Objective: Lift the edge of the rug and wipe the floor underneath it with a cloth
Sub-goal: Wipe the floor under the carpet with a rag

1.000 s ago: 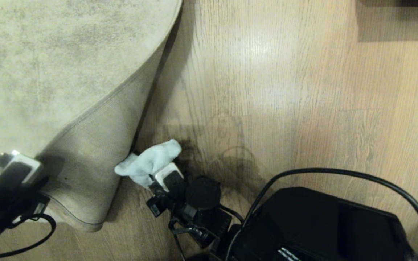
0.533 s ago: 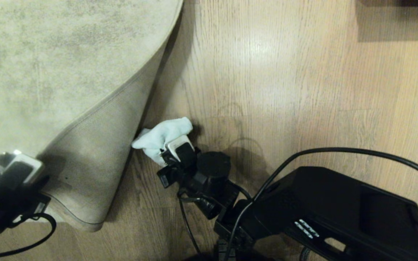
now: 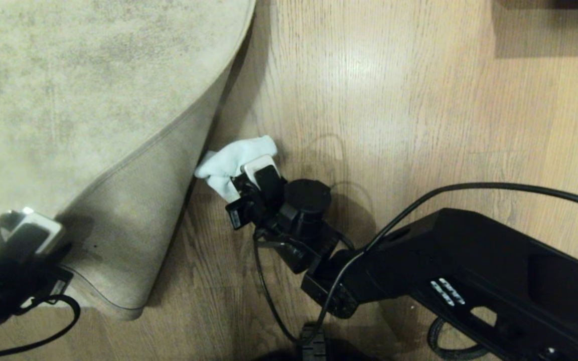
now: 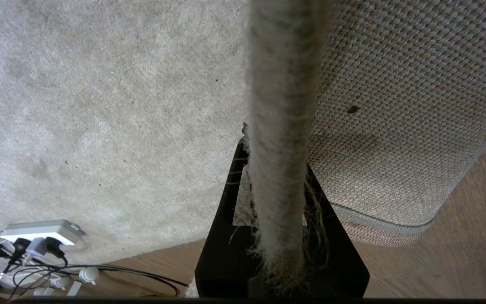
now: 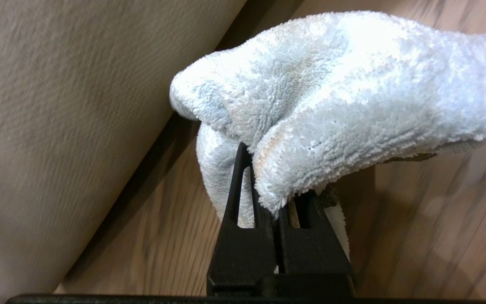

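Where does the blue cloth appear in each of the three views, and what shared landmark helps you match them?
Head view: the cloth sits centre-left, on the floor beside the lifted rug, held by the right gripper.
Left wrist view: not in it.
Right wrist view: the cloth fills the upper right.
Shared landmark: the rug's woven backing.

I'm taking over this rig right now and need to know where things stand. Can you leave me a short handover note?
Left gripper: shut on the rug edge, holding the corner folded back so the backing faces up.
Right gripper: shut on the cloth, which is down at the floor right beside the raised rug, where the rug lifts off the planks.
Done: edge lifted, cloth in hand and at the exposed strip.
Left: wipe the floor under the lifted part, pull the cloth clear, lay the rug back down.
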Controlling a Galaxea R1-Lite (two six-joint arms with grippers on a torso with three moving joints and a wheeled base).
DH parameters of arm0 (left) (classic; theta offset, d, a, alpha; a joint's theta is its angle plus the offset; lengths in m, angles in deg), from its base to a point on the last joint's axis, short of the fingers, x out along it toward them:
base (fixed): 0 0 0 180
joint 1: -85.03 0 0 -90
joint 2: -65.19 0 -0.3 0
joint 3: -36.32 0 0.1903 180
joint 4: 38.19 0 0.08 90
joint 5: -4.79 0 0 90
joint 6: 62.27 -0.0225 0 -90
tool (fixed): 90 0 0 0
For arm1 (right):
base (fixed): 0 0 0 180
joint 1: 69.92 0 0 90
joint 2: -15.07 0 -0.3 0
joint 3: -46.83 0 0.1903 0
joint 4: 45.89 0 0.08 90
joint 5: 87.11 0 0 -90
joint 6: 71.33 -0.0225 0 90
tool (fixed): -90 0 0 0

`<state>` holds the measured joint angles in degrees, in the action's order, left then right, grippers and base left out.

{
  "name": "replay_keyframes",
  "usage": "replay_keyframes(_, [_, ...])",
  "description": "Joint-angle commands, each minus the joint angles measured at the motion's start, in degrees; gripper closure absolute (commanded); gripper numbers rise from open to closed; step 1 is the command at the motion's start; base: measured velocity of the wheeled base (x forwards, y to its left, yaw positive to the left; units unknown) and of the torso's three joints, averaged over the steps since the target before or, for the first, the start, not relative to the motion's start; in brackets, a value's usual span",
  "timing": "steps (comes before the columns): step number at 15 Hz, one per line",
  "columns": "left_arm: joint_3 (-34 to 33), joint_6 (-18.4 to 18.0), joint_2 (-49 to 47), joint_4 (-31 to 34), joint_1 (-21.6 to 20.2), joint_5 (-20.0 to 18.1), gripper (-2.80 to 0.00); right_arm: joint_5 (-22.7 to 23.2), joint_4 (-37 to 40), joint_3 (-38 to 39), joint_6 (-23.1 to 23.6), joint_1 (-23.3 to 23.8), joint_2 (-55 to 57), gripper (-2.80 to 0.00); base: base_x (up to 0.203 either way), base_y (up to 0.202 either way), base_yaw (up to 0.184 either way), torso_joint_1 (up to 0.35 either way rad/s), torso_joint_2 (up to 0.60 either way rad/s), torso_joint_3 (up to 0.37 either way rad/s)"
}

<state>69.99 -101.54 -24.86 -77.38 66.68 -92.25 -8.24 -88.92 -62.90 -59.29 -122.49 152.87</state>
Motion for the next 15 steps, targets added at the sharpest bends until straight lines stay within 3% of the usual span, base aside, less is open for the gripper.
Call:
replay_keyframes(1, [-0.11, -0.11, 0.12, -0.37, -0.11, -0.07, 0.00, -0.12, 1.75, -1.90, 0.17, 1.15, -1.64, 0.00, 0.000, 0.000, 0.000, 0.000, 0.00, 0.000])
replay_keyframes(5, [-0.26, -0.11, 0.16, -0.37, -0.11, 0.01, 0.00, -0.04, 4.51, -0.83, 0.27, 1.50, -5.75, 0.00, 0.000, 0.000, 0.000, 0.000, 0.00, 0.000])
replay_keyframes(15, [0.07, -0.02, 0.58, -0.46, -0.29, 0.72, 0.00, -0.19, 0.68, 15.56, 0.23, -7.56, -9.10, 0.00, 0.000, 0.000, 0.000, 0.000, 0.00, 0.000])
